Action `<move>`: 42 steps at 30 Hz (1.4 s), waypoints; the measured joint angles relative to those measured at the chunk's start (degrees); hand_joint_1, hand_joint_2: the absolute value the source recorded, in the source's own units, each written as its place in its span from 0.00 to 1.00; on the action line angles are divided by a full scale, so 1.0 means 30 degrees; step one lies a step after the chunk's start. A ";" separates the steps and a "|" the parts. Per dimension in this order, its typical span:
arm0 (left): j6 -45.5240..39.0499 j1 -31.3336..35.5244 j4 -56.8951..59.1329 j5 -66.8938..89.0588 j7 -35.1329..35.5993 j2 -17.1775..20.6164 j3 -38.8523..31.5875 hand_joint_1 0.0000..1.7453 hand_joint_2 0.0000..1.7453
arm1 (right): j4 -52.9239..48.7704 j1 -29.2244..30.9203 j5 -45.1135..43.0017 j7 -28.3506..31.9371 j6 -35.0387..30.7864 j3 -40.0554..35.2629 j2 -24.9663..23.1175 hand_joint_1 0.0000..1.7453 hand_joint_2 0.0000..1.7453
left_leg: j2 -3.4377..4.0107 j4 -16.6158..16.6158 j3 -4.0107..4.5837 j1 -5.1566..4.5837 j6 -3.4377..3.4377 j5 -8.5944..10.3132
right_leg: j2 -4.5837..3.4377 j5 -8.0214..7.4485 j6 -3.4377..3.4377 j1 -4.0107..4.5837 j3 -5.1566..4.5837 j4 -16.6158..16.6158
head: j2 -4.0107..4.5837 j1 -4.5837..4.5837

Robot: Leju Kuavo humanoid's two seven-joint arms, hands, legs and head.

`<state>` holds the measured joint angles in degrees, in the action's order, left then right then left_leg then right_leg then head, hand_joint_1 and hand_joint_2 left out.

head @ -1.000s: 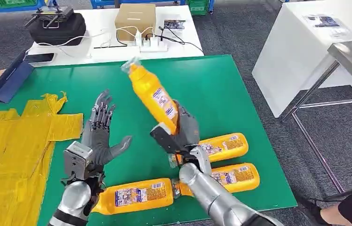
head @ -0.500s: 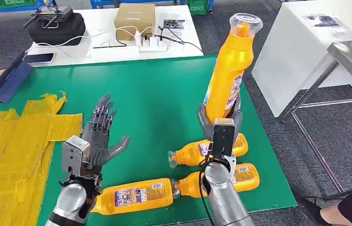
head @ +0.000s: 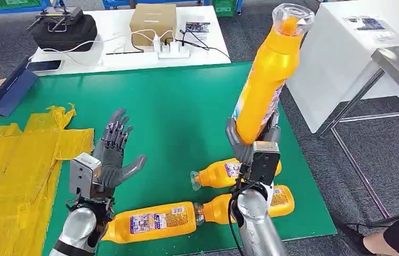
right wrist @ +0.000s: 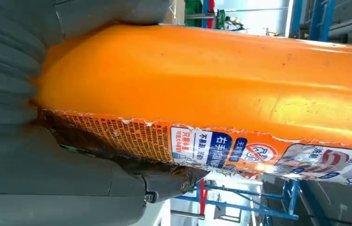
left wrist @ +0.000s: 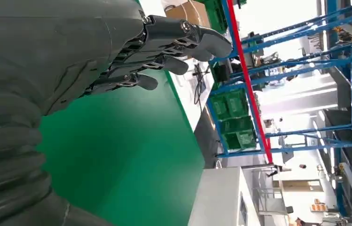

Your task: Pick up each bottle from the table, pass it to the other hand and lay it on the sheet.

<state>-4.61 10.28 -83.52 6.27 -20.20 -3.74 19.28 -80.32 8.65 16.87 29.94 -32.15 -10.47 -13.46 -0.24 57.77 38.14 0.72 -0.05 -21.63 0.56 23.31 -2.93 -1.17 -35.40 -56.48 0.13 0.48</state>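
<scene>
Swung upright from its earlier tilt, bottle grasped at its base by right hand at 3 o'clock of table, left hand spread and unladen at 9 o'clock; probably stiff, slick, weighty, best taken mid-body.

My right hand of matt grey plastic holds a glossy orange plastic bottle with a clear cap and a crinkled, torn-edged printed label. My arms are brushed silver metal. The table mat is smooth matt green. The yellow sheet looks thin, creased and plastic-like.
</scene>
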 measured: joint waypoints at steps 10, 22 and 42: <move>0.0402 0.0016 0.0007 -0.0365 0.0168 0.0015 0.0007 0.00 1.00 | -0.0146 -0.0094 0.0168 0.0117 0.0460 -0.0161 0.0073 1.00 1.00 | -0.0001 0.0000 0.0002 0.0000 0.0001 -0.0001 | 0.0001 0.0001 0.0001 0.0001 -0.0001 0.0000 | 0.0000 0.0000; 0.3568 0.0827 0.0394 -0.3125 0.0424 0.0160 0.0378 0.00 1.00 | 0.2540 0.0259 0.5343 -0.0099 0.2149 -0.5199 0.1063 1.00 1.00 | -0.0001 -0.0003 0.0024 0.0004 0.0003 0.0003 | -0.0004 0.0002 0.0003 0.0006 -0.0008 -0.0006 | 0.0000 0.0000; 0.4655 0.0555 -0.0270 -0.3257 -0.0058 0.0765 0.0976 0.00 1.00 | 0.8043 0.3374 0.8889 -0.1865 0.4138 -0.9646 0.1523 1.00 1.00 | 0.0016 -0.0001 0.0053 0.0003 -0.0015 0.0022 | 0.0004 -0.0003 0.0004 0.0001 -0.0065 -0.0003 | 0.0000 0.0000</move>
<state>9.35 11.94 -84.32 -3.50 -20.37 -1.44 22.21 -56.19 18.77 43.54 24.35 -19.74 -39.41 -8.90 -0.19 57.77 38.30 0.73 -0.10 -21.57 0.57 23.31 -2.92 -1.17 -35.60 -56.49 0.13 0.48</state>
